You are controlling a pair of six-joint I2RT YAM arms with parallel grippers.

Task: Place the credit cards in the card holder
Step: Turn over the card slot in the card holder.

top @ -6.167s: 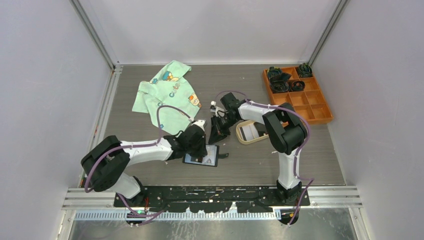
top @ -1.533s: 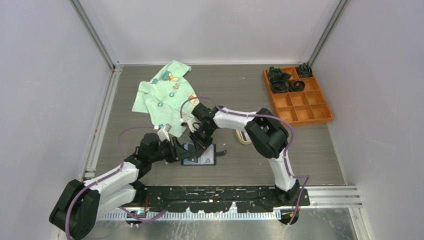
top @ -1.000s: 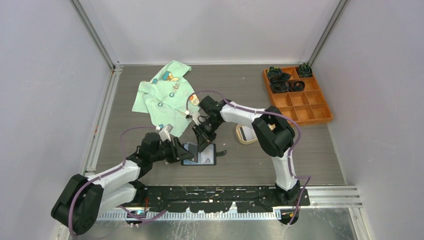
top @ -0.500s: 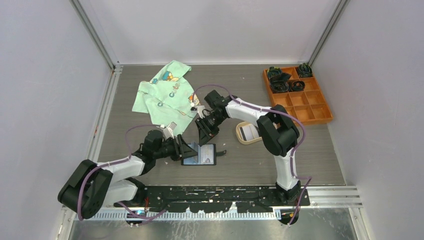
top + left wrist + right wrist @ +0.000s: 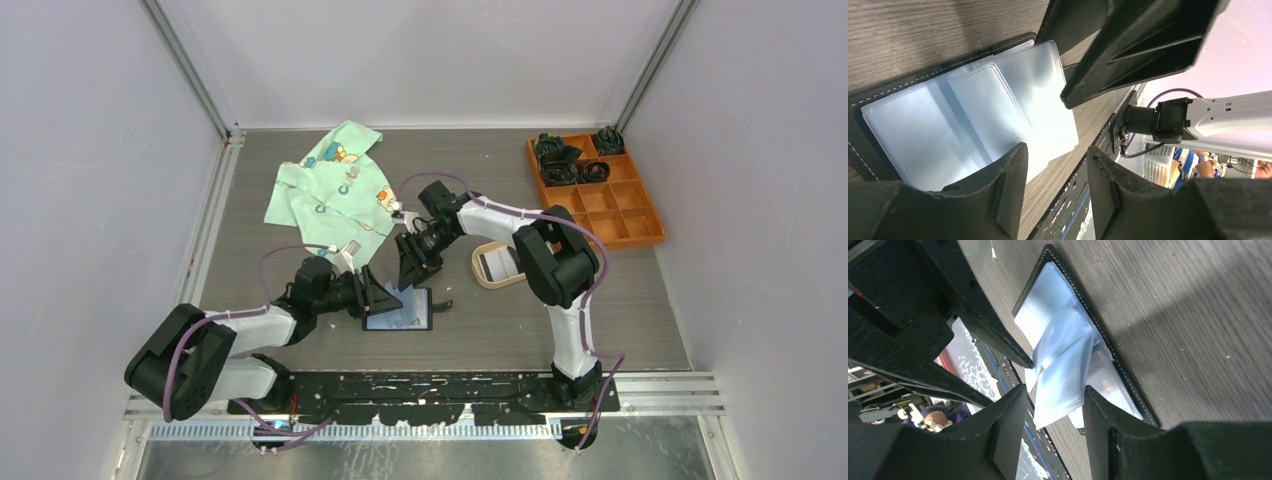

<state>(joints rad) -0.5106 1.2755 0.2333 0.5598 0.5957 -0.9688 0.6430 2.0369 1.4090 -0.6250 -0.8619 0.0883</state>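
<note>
Right jaws first: they had gone from nearly closed to a middling gap within the last second, and nothing sat between them. On the worktop [image 5: 560, 330], the right arm [image 5: 500, 215] had pulled back from over the card holder [image 5: 405, 312]. It now hung just beyond the holder's far edge, between it and the beige tray [image 5: 478, 272]. The left arm [image 5: 260, 320] had risen a little and reached in from the holder's left side. The left jaws also stood at a middling gap, empty as far as could be seen, with one fingertip [image 5: 998, 330] at the edge of the clear sleeves [image 5: 998, 115]. The holder lay open and flat near the front middle of the worktop, its sleeves fanned up. Under one sleeve a light card [image 5: 1105, 385] showed, so the release probably meant that card had just been delivered. More credit cards [image 5: 497, 264] remained in the beige tray, so another fetch was likely due.
</note>
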